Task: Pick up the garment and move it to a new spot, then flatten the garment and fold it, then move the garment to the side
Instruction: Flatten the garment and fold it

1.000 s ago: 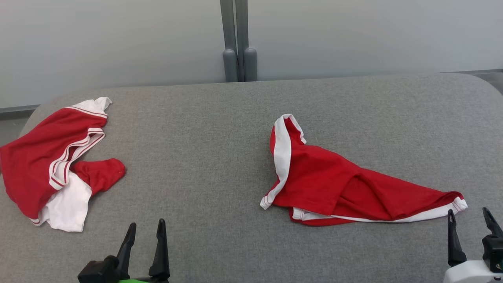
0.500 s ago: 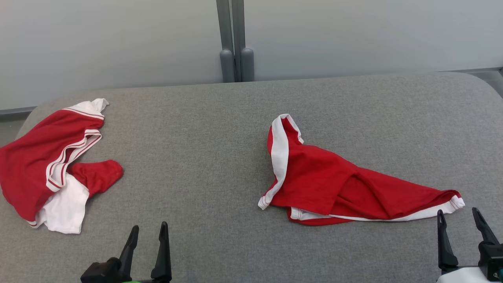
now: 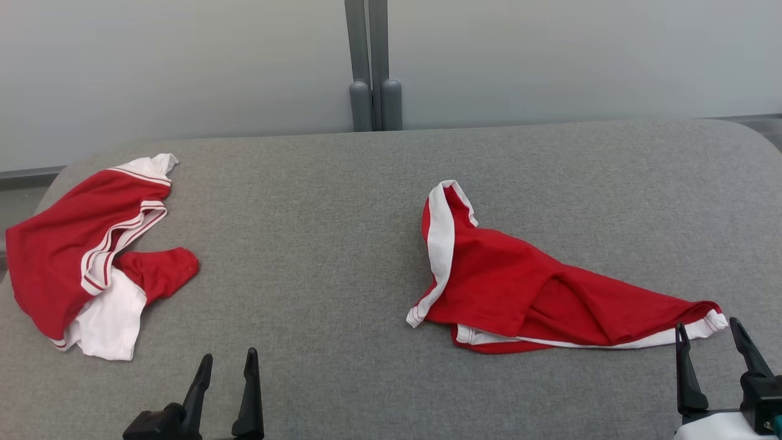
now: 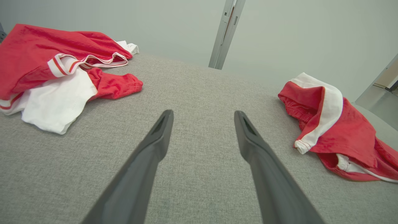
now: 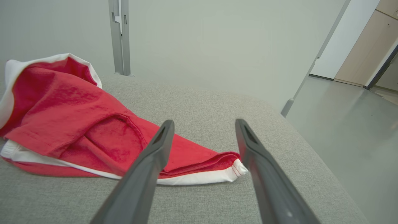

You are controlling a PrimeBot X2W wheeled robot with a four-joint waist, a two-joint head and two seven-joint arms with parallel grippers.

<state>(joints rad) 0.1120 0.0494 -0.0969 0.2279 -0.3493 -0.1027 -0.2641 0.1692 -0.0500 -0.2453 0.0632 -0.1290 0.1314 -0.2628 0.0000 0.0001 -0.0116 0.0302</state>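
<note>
L pincer (image 3: 228, 355) sat over near edge of grey desk (image 3: 317, 244), jaws apart, nothing in them. R pincer (image 3: 707, 325) was likewise spread wide & empty, tips just beside the white-hemmed end of the red garment (image 3: 519, 287); contact unclear. Garment lay crumpled right of desk centre. Well apart, far left: 2nd red-&-white garment (image 3: 55, 256). Behind desk: grey post (image 3: 372, 61), pale wall (image 3: 580, 55).

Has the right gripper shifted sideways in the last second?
Yes. The right gripper has slid toward the robot's left: the garment's white-trimmed corner, earlier nearer its left finger, now lies nearer its right finger.
</note>
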